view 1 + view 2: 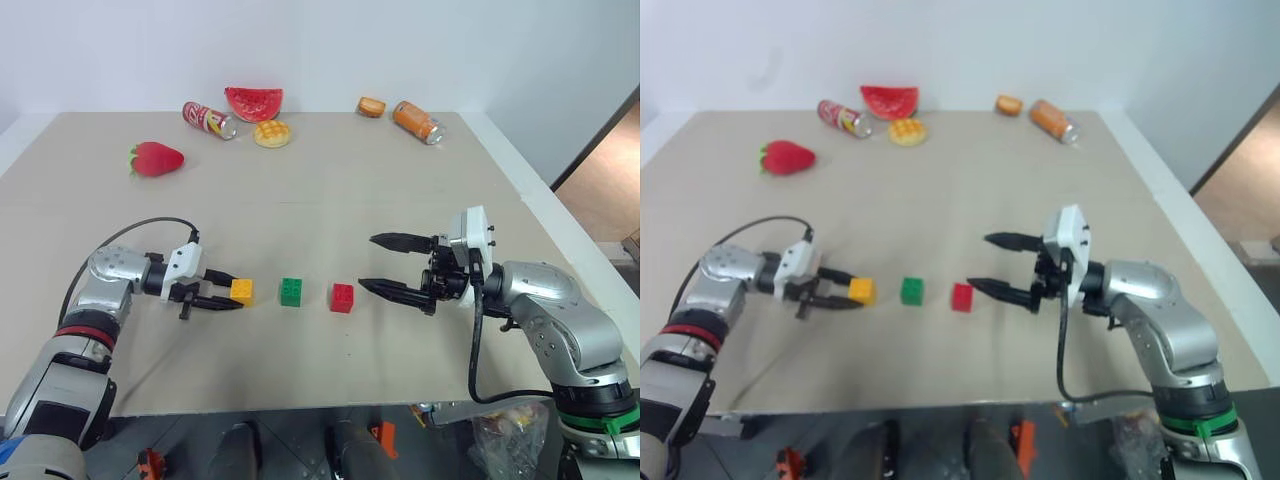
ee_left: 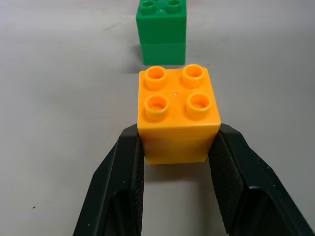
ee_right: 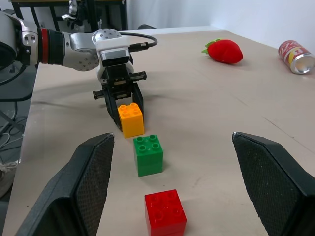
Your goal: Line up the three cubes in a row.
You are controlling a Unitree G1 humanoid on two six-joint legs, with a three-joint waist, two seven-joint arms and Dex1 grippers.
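Three studded cubes stand in a line on the beige table (image 1: 330, 200): yellow-orange (image 1: 241, 291) on the left, green (image 1: 292, 292) in the middle, red (image 1: 342, 298) on the right. My left gripper (image 1: 236, 293) is shut on the yellow-orange cube (image 2: 178, 115), one black finger (image 2: 123, 187) pressed on each side, and the cube rests on the table. The green cube (image 2: 162, 32) sits a short gap beyond it. My right gripper (image 1: 366, 262) hangs open just right of the red cube (image 3: 165, 212), above the table, touching nothing.
Along the far edge lie a strawberry (image 1: 156, 159), a red can (image 1: 208, 119), a watermelon slice (image 1: 253, 102), a round waffle toy (image 1: 272, 133), a bread piece (image 1: 371, 106) and an orange can (image 1: 417, 121). The table's right edge runs close behind my right arm.
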